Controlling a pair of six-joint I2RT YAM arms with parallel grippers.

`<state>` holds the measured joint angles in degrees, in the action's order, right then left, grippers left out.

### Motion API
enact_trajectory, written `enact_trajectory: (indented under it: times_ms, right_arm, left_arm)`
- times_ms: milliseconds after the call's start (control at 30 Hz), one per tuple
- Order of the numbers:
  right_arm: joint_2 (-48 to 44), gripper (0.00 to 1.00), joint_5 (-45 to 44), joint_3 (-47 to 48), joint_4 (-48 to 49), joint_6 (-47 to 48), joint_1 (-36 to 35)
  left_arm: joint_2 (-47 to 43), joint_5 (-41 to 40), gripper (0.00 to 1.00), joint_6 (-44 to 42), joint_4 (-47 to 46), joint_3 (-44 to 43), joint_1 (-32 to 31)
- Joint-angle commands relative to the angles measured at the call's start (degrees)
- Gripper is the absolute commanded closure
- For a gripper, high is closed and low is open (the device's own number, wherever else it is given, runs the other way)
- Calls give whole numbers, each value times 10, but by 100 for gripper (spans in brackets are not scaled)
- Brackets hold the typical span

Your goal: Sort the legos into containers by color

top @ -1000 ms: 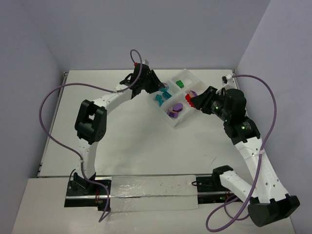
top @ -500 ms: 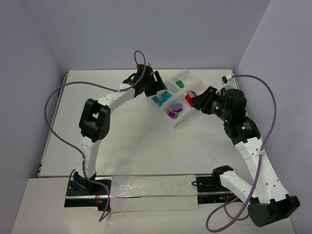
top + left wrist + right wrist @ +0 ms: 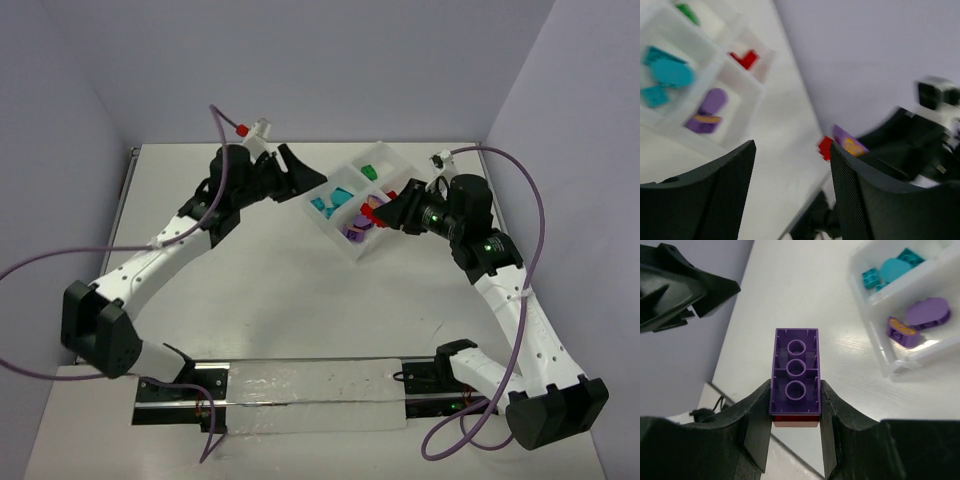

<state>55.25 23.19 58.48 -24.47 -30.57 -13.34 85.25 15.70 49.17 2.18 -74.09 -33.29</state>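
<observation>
Right tool [image 3: 795, 390]: narrow, both dark fingers pinching the long sides of a two-layer clump.
- Top layer is a purple brick [image 3: 795, 372], glossy, rectangular, hollow underside toward the wrist camera with three round tubes in a row.
- A red brick [image 3: 795, 421] sits flush beneath it, only a thin edge showing.
- In the top view the clump [image 3: 375, 210] hangs at the tray's right side, lifted off the counter [image 3: 250, 270].

Left tool [image 3: 792, 150]: wide, nothing between the fingers. Pads have a fine mesh texture. It is raised to the left of the tray, apart from it.

Tray [image 3: 875, 347]: clear, milky plastic with thin walls and square compartments, set diagonally on the matte white counter.
- Teal pieces [image 3: 890, 270] in one compartment: small studded bricks and one smooth rounded piece.
- Purple pieces [image 3: 920, 320] in the next: one rounded and smooth, one with an orange mark.
- A green brick [image 3: 368, 171] in the far compartment.
- A red piece [image 3: 745, 59] in the fourth; the left wrist view is blurred and its shape is unclear.
</observation>
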Motion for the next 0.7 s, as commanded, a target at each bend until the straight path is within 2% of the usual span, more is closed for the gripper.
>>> enact_trajectory:
  times_ms: [0,100,267,467,667]
  right_arm:
    - [4,100,104,-3,69,-4,2]
    - [14,100,172,-8,115,-21,2]
    - [30,100,249,-13,158,-47,1]
    - [50,100,303,-6,173,-52,0]
    - [58,100,325,-7,186,-59,0]
  left_arm:
    - [-74,149,33,94,-287,177,9]
    - [-82,207,29,125,-386,228,12]
    - [-71,283,25,155,-491,260,11]
    - [-71,322,25,158,-533,272,7]
    - [-53,340,28,146,-530,259,-3]
